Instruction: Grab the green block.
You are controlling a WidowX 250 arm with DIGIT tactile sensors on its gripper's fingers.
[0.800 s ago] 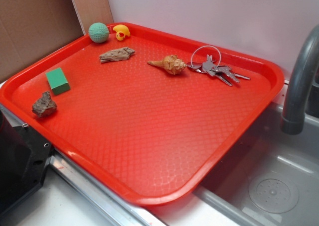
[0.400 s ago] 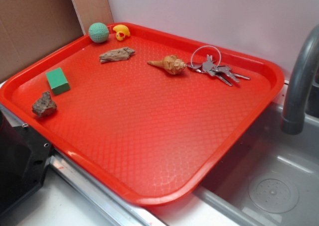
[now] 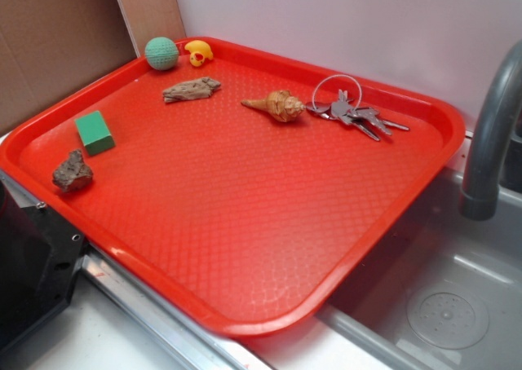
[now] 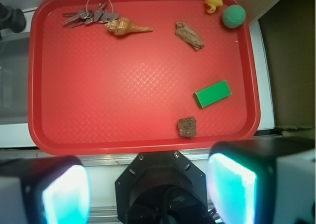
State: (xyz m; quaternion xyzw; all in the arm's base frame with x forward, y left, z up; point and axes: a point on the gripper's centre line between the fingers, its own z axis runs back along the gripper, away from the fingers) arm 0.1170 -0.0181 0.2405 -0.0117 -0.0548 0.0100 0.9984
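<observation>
The green block is a small bright-green cuboid lying flat on the red tray near its left rim; in the wrist view the green block lies right of centre. My gripper hangs high above, back over the tray's near edge and the robot base, well apart from the block. It is open, with nothing between its glowing pads. The gripper does not show in the exterior view.
A brown rock sits just in front of the block. A teal ball, yellow duck, bark piece, seashell and keys line the far side. A sink and faucet lie right.
</observation>
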